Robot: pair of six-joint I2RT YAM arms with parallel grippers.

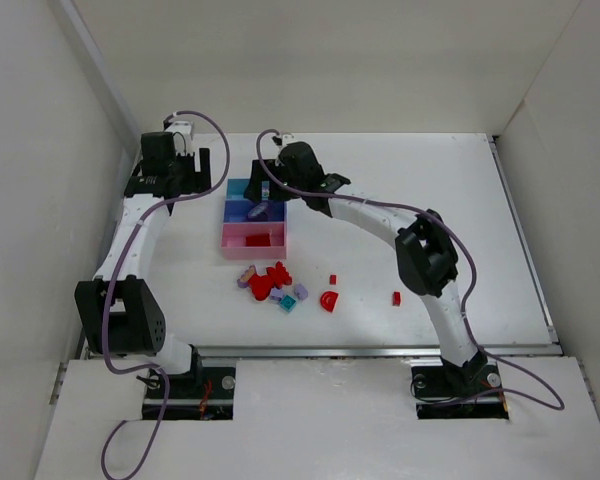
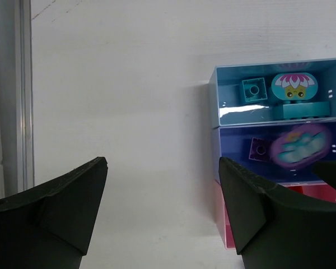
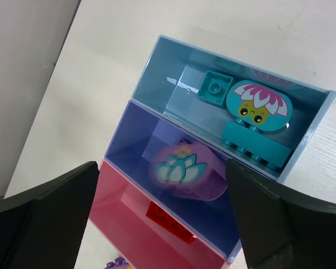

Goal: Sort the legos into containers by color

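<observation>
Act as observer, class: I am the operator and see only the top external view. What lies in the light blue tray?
Observer: A small teal square brick and a teal oval with a flower face on a long teal brick.
Operator: And the purple-blue tray?
Observer: A lilac oval printed with a lotus; the left wrist view adds a small purple square brick.
Operator: Are the right jaws holding anything?
Observer: No, they stand open with nothing between them.
</observation>
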